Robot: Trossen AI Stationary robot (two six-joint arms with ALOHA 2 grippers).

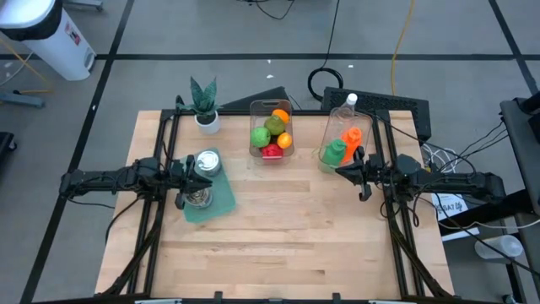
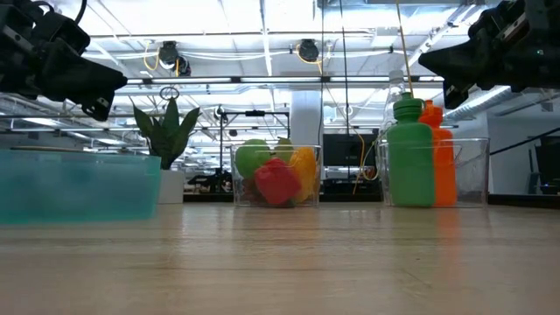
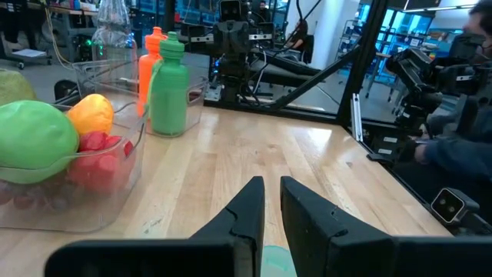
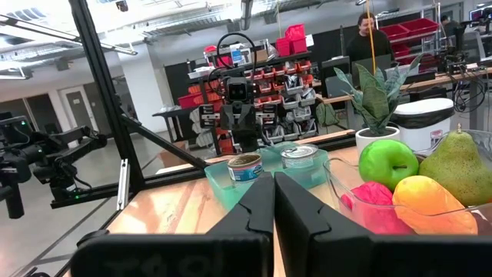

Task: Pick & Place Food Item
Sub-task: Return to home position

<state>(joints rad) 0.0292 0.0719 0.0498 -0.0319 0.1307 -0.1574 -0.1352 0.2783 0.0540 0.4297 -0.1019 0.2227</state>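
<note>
High view, read as a clock face with 12 at the far edge: the left hand (image 1: pixel 196 175) hangs between 9 and 10 o'clock, over the blue bin (image 1: pixel 221 205), and the right hand (image 1: pixel 348 171) hangs between 2 and 3 o'clock, just beside the bottle bin (image 1: pixel 324 157). In the left wrist view the left hand's two dark fingers (image 3: pixel 244 206) stand almost together with only a thin slit between them and nothing held. In the right wrist view the right hand's fingers (image 4: pixel 257 201) are pressed together, also empty.

The fruit sits in the transparent bin (image 1: pixel 253 150) at 12 o'clock on the surface (image 1: pixel 278 228). The pear (image 1: pixel 276 124) lies near the middle of the bin, the orange (image 1: pixel 281 114) on its far side, and a green apple (image 1: pixel 261 136) on its 9 o'clock side. A red piece (image 1: pixel 271 152) lies at the near end, beside a yellow-orange one (image 1: pixel 285 140).

The bottle bin holds a green bottle (image 1: pixel 335 150), an orange bottle (image 1: pixel 352 135) and a clear bottle (image 1: pixel 348 108). Two cans (image 1: pixel 207 162) (image 1: pixel 197 198) show in the blue bin. A potted plant (image 1: pixel 205 101) stands at 11 o'clock.
</note>
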